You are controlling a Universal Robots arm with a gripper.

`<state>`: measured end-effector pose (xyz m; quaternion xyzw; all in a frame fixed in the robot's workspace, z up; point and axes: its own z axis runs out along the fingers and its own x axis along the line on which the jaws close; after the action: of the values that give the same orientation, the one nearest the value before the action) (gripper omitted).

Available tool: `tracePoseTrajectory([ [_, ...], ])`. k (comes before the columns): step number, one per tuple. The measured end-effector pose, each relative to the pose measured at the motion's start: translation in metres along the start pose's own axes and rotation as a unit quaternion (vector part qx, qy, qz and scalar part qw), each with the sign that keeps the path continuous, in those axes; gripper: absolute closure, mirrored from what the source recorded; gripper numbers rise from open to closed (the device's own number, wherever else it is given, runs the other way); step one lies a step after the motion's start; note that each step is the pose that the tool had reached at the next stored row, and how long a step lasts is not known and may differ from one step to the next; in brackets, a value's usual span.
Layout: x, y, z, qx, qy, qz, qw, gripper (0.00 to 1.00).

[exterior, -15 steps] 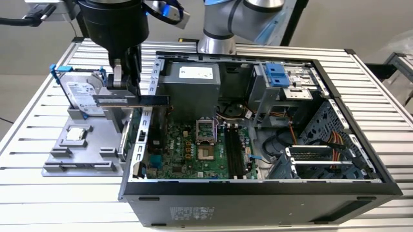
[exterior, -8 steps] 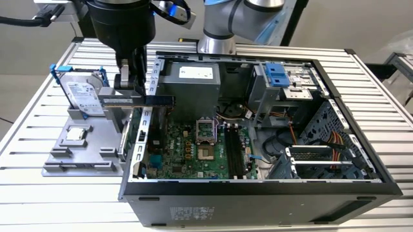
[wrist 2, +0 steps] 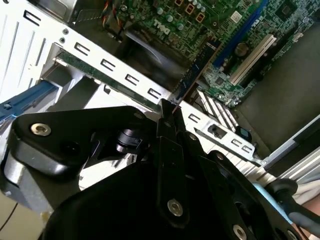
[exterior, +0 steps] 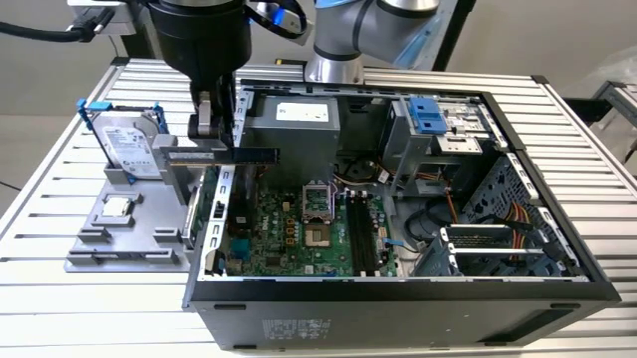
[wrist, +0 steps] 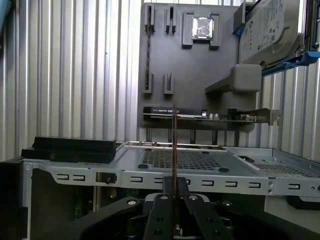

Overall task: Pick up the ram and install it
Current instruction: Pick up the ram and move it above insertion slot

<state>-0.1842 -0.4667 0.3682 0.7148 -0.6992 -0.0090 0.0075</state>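
Tool [wrist: 175, 194] pinching ram [exterior: 227, 155] mid-length | edge-on over open case [exterior: 398, 306] rim | apparently so its contacts face motherboard slots [exterior: 363, 235]

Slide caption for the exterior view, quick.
Claw grips the ram above the open computer case's edge, beside the grey parts tray.

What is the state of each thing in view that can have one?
Black metal computer case: side open, motherboard exposed.
Long, thin, dark circuit-board ram stick: held above the case's edge, in no slot.
Black gripper: shut on the ram stick.
Silver hard drive in blue frame: upright in the grey plastic fixture.
Small square silver processor chip: flat in that fixture.
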Motion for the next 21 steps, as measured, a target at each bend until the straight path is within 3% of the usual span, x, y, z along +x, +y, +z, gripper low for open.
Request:
tracePoseTrajectory([
  [21,0.0006,-0.0279,-0.0007,-0.0001,0.0,0.0,1.0,1.0],
])
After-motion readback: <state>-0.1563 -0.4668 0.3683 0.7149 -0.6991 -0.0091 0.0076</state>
